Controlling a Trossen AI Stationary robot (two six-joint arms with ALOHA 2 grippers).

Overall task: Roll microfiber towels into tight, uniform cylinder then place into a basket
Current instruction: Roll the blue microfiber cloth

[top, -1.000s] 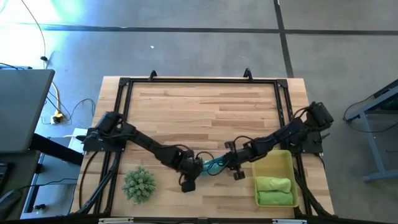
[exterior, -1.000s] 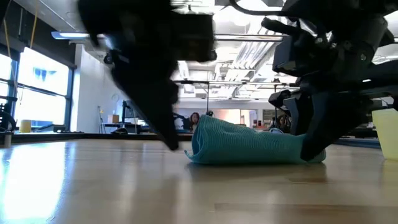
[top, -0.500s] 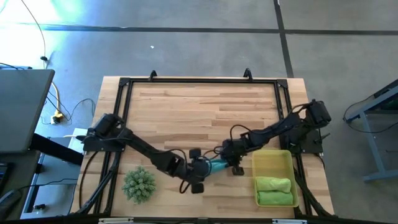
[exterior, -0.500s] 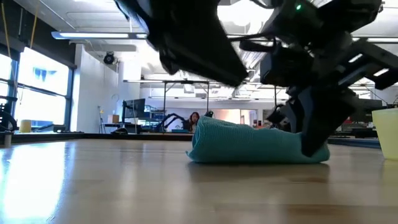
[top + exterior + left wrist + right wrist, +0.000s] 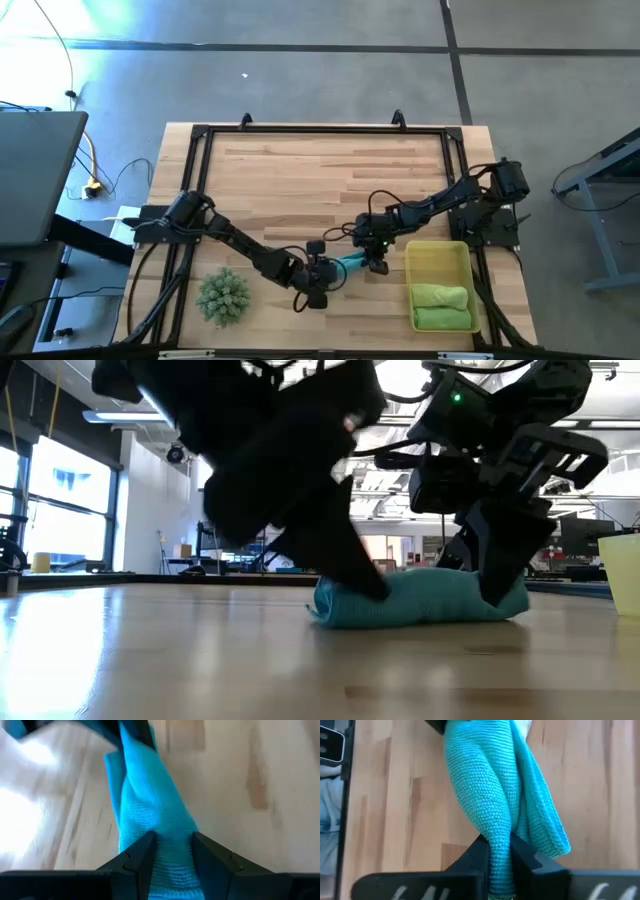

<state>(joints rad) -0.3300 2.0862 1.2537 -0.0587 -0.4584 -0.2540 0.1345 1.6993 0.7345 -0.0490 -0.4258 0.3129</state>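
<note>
The teal towel (image 5: pixel 350 263) lies on the wooden table as a loose, long bundle near the front, between my two grippers. It also shows in the low view (image 5: pixel 430 602). My left gripper (image 5: pixel 322 272) is part open around its left end. My right gripper (image 5: pixel 372 253) is shut on its right end. The yellow basket (image 5: pixel 438 258) stands at the front right. In it lie two rolled towels, one pale yellow-green (image 5: pixel 440 296) and one bright green (image 5: pixel 440 318). My left gripper has the towel's left end (image 5: pixel 172 857) between its two fingers (image 5: pixel 142 855), which lie across the bundle. It comes down slanting from the table's left (image 5: pixel 345 565). The towel rests on the table. My right gripper pinches a bunched fold at the towel's right end (image 5: pixel 497 832) between its two fingers (image 5: pixel 479 854). Several layers gather in the pinch. It comes down slanting from the right (image 5: pixel 500 565). The towel lies on the table.
A spiky green plant-like ball (image 5: pixel 222 297) sits at the front left. A black frame (image 5: pixel 320 130) runs along the table's far and side edges. The far half of the table top (image 5: pixel 330 180) is bare wood.
My left gripper has gone toward the table's right edge, up over the towel's left end and down onto it. My right gripper has closed on the right end. The towel's humped left end now lies lower.
</note>
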